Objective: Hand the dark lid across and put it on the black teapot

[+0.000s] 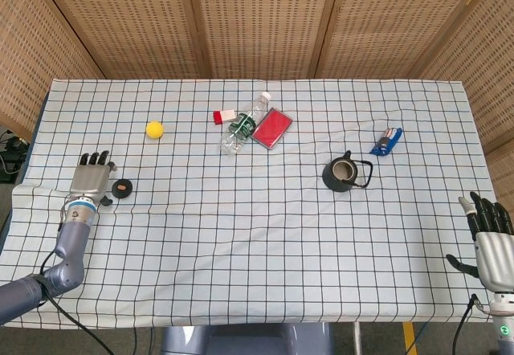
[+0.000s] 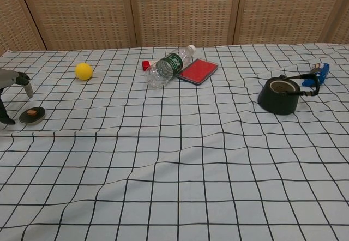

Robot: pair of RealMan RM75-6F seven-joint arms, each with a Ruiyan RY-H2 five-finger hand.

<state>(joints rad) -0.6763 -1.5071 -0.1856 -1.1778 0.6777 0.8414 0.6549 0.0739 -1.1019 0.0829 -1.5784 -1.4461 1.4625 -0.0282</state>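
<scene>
At the near right corner of the desk (image 1: 265, 291), off the checked cloth: right hand (image 1: 491, 242), grey metal with black fingers (image 1: 484, 210), spread apart and level, holding nothing; seen in the head view only.

At the near left edge: left hand (image 1: 90, 178), grey metal with black fingers, palm down, extended and slightly apart, holding nothing; thumb side just beside the lid, contact not discernible. In the chest view, only a part of the same hand (image 2: 12, 85) at the frame's left edge, poised above and beside the lid.

Immediately right of the left hand: small dark round lid (image 1: 122, 188) with a brown knob on top, lying flat on the cloth, well apart from the teapot.

Mid right: squat black teapot (image 1: 342, 173) with a wire handle, upright, mouth uncovered, handle folded towards the right.

Just beyond the teapot, to the right: blue packet (image 1: 387, 141), lying flat.

Far left of centre: small yellow ball (image 1: 154, 129).

Far centre: clear plastic bottle (image 1: 245, 124) with green label and white cap, on its side; flat red rectangular case (image 1: 271, 128) touching its right flank; small red-and-white block (image 1: 223, 116) just left of the bottle's body.

Behind the desk: woven brown panel screens (image 1: 257, 18).
</scene>
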